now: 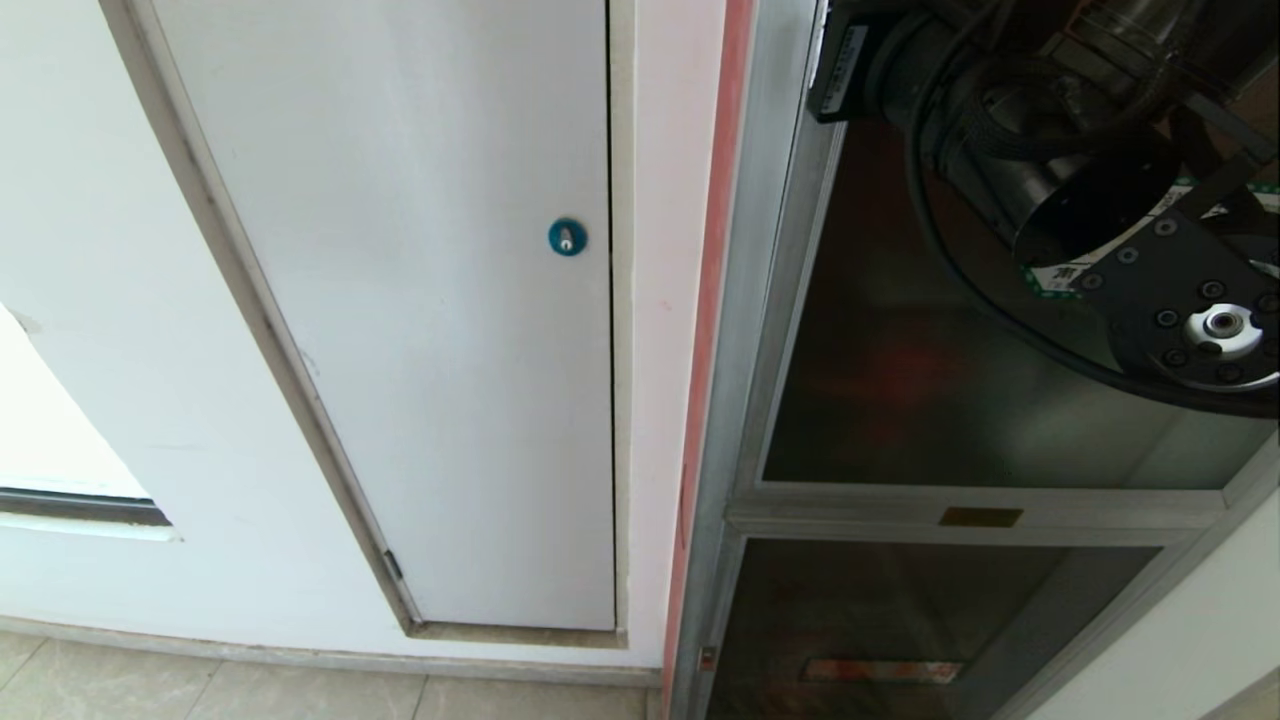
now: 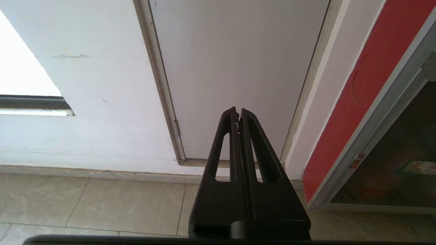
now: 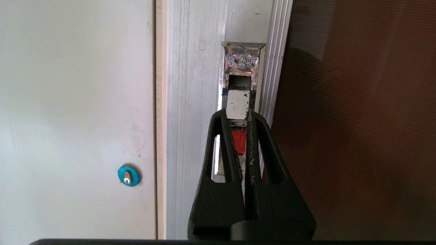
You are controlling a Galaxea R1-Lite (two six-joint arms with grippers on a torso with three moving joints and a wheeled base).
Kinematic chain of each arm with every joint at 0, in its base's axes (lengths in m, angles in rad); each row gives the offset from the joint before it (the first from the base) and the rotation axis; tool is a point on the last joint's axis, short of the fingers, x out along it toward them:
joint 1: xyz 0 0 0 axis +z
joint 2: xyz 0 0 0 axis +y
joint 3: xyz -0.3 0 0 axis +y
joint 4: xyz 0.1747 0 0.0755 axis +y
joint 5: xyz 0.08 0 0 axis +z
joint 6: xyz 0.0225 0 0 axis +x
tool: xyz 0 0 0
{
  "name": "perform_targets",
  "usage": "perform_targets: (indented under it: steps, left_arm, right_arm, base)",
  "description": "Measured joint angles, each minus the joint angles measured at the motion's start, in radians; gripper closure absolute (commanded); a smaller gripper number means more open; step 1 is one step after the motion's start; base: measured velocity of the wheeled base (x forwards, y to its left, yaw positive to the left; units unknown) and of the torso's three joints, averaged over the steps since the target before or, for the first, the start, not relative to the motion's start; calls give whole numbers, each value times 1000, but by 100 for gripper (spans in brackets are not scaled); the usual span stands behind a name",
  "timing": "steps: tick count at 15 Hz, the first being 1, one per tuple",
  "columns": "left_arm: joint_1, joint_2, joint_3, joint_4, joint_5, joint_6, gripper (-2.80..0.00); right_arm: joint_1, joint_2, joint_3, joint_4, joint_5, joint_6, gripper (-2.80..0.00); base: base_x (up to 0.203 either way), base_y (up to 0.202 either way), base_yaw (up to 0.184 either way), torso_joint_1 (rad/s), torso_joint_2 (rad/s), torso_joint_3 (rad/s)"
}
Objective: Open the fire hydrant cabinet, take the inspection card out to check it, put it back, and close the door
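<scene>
Fire hydrant cabinet (image 1: 760, 300), framed in brushed silver metal with fine vertical ribbing, fills the head view from 1 to 5 o'clock; its door (image 1: 900, 380) of dark tinted glass lies flush in the frame, closed. In the right wrist view the right pincer (image 3: 238, 114) is clamped on the small pale tab of the shiny metal latch handle (image 3: 238, 102) set in the door's edge strip, with a red piece showing between the black, slotted fingers. Just beside the frame stands a plain white panel door (image 1: 420, 300) with a round blue lock (image 1: 567, 236). The left pincer (image 2: 237, 112) hangs pressed together, empty, above the beige tiled floor (image 2: 102, 204).
</scene>
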Motion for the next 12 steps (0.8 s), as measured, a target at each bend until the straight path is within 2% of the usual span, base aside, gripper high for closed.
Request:
perform_targets:
  steps: [12]
  left_arm:
    - [0,0,0,0,0,0,0]
  right_arm:
    - [27,-54,37,0,-7,0,0]
  base:
    - [0,0,0,0,0,0]
